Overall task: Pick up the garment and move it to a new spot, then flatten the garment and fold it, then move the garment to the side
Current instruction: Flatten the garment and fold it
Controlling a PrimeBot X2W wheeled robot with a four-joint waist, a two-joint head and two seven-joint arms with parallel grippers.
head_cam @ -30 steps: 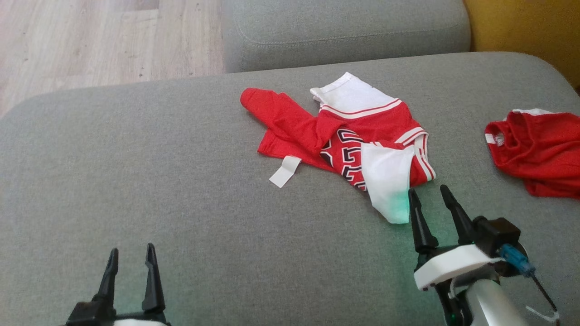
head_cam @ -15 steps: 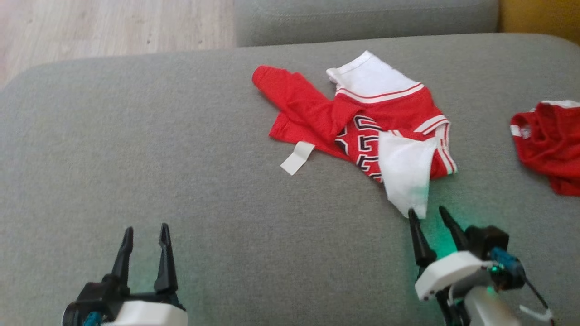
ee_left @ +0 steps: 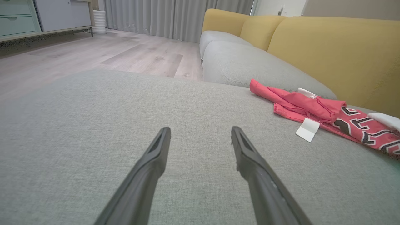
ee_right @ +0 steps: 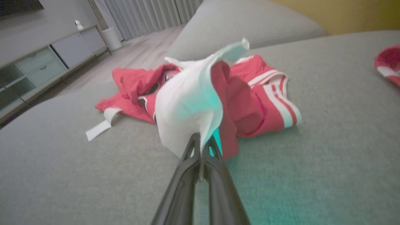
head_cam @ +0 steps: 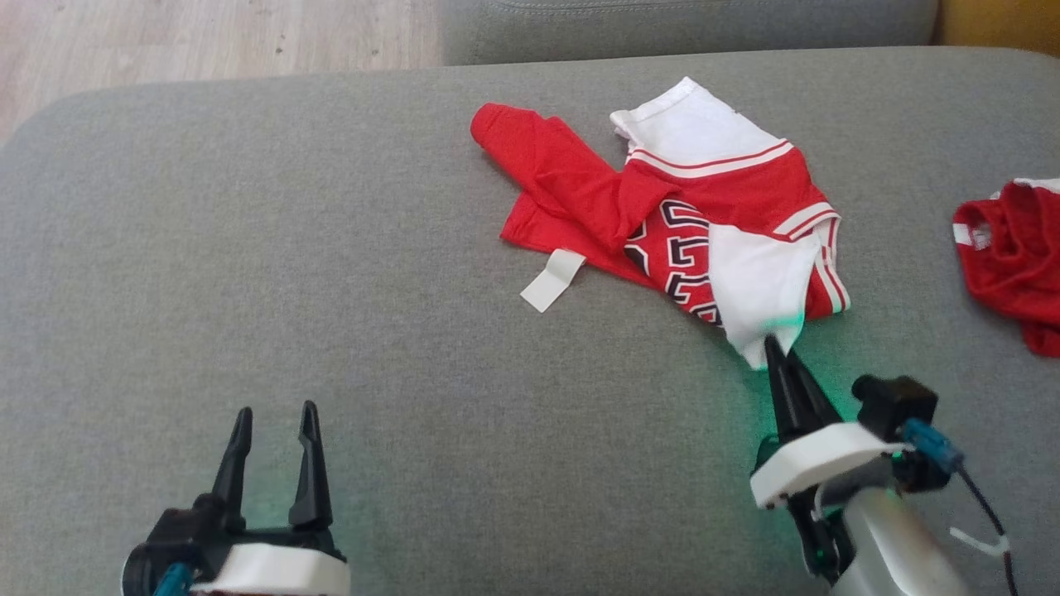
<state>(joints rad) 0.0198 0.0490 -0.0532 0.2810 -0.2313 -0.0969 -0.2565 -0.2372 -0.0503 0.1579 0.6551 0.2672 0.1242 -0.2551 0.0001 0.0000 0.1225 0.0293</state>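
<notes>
The red and white garment (head_cam: 687, 207) lay crumpled on the grey sofa cushion (head_cam: 331, 290), toward its far right. The right gripper (head_cam: 777, 343) was closed on the garment's near white corner, pinching the cloth between its fingers. The left gripper (head_cam: 276, 410) stood open at the near left, well apart from the garment. A second red cloth (head_cam: 1006, 257) lay at the right edge.

The red garment (head_cam: 571, 186) has big black and white block letters (head_cam: 681, 252) on it, but the folds hide most of them, so I cannot read any word. The little white tag (head_cam: 553, 280) lying at its edge looks blank from here.
</notes>
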